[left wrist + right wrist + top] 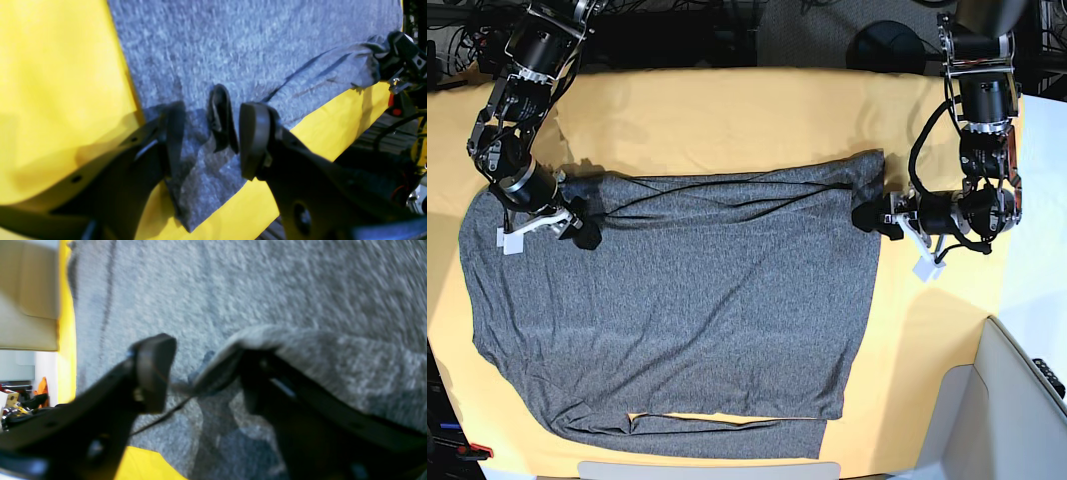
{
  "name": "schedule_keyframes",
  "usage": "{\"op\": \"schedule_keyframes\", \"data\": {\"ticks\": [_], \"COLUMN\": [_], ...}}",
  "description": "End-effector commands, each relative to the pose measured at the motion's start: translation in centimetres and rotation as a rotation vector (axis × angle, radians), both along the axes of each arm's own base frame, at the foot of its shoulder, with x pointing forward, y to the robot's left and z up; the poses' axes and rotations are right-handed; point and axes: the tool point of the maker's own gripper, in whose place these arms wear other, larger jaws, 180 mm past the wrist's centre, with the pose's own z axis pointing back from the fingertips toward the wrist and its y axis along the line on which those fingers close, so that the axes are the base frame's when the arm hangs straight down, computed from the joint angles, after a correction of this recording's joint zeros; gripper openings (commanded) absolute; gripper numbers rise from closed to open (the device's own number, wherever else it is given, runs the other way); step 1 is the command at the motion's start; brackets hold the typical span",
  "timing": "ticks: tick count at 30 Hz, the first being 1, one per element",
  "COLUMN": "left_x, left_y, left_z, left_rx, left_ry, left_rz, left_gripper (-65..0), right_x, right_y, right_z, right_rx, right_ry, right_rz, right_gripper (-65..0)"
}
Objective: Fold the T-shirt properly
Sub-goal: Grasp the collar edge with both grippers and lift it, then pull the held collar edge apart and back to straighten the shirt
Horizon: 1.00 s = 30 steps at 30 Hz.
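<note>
Lying spread on the yellow-covered table, the heathered dark-grey knit T-shirt is flanked by the left tool and right tool, jaws apart; cloth draped over one finger could be dragged, spoiling the fold.

Base view overhead, far; wrist views close, all sharing T-shirt.

A robotics lab or test workspace is indicated. A work table covered with a yellow cloth is seen from above, with two black robot arms mounted at its far corners, and bundles of black cables are strewn on the dark floor behind it. A cluttered bench with small parts is glimpsed at the edge of the right wrist view, and a beige panel is placed beside the table.
</note>
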Motion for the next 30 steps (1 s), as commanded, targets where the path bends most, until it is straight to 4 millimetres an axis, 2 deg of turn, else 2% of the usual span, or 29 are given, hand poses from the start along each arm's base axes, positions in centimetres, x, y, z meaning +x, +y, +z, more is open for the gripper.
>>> {"op": "schedule_keyframes", "data": {"ticks": [1, 3, 5, 6, 11, 15, 17, 23, 26, 30], "left_x": [1.2, 1.2, 0.6, 0.3, -1.0, -2.6, -3.4, -4.9, -5.2, -5.6], "left_y": [0.5, 1.0, 2.5, 3.2, 4.4, 4.6, 4.2, 3.4, 3.4, 3.4], "left_z": [1.6, 1.7, 1.4, 1.4, 3.0, 3.3, 3.3, 3.6, 3.6, 3.4], "left_rx": [-0.005, -0.001, 0.032, 0.050, 0.143, 0.191, 0.197, 0.209, 0.211, 0.213], "left_ry": [-0.047, -0.048, -0.036, -0.036, -0.101, -0.120, -0.123, -0.147, -0.146, -0.138], "left_rz": [0.006, 0.013, 0.023, 0.022, -0.027, -0.068, -0.083, -0.109, -0.113, -0.115], "left_gripper": [-38.4, -38.4, -38.4, -38.5, -38.6, -38.6, -38.6, -38.6, -38.6, -38.6], "right_x": [0.6, 0.8, 0.8, 0.4, -2.0, -4.7, -5.9, -7.7, -8.7, -9.3], "right_y": [-0.5, -0.3, -0.1, -0.7, -5.8, -8.8, -10.1, -11.9, -13.5, -14.8], "right_z": [1.0, 1.6, 2.2, 2.3, 2.8, 2.8, 3.4, 4.9, 4.7, 2.7], "right_rx": [-0.007, 0.036, 0.079, 0.099, 0.122, 0.115, 0.092, 0.034, 0.026, 0.042], "right_ry": [-0.028, -0.056, -0.079, -0.088, -0.111, -0.112, -0.126, -0.156, -0.151, -0.097], "right_rz": [-0.010, -0.013, -0.018, -0.037, -0.161, -0.240, -0.274, -0.323, -0.378, -0.432], "right_gripper": [-23.4, -19.1, -16.9, -16.7, -16.7, -16.7, -16.7, -16.7, -16.8, -16.8]}}
